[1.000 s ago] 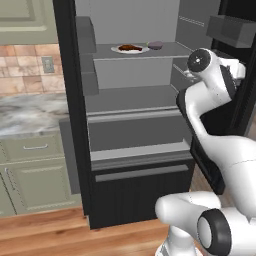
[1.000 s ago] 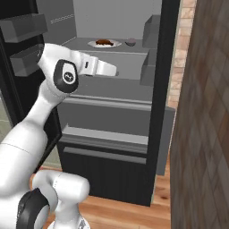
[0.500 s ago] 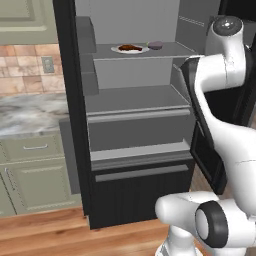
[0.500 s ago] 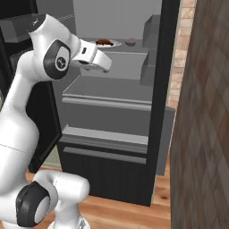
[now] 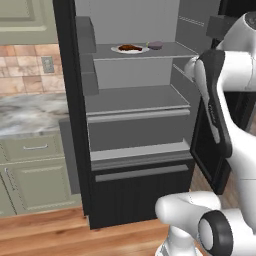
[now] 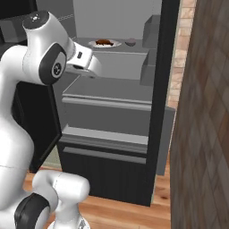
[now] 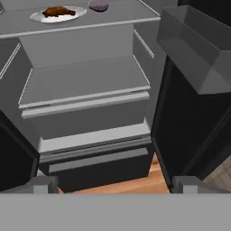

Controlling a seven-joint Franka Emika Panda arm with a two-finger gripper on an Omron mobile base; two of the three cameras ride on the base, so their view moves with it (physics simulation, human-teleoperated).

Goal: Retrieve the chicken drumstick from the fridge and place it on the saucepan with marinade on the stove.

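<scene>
The fridge (image 5: 135, 150) is open w/ its grey shelves showing. The chicken drumstick (image 5: 129, 47) lies on a white plate (image 5: 120, 50) on the top shelf (image 5: 165, 50), near the middle. It's a little red-brown lump. Just beside the plate, to the right, sits a dark purple round thing (image 5: 156, 44), not touching the plate.

The robot's hand (image 7: 115, 182) is out in front of the fridge, lower than the top shelf. Its two fingers (image 7: 43, 184) are spread wide apart & hold nothing. From the hand's own cam the drumstick (image 7: 57, 11) is far up & to the left, well apart from the fingers, w/ the middle shelf and the drawers in between. The purple thing (image 7: 99, 4) is at the very top edge there.

In the right base cam the white arm reaches toward the fridge from the left side; the hand end (image 6: 91, 66) is below and left of the plate (image 6: 103, 43), not touching any shelf. The drumstick (image 6: 103, 41) is up and behind it.

To the left of the fridge there's a marble tabletop (image 5: 27, 115) w/ green cupboards (image 5: 35, 175) under it. The floor (image 5: 45, 232) is wood.
</scene>
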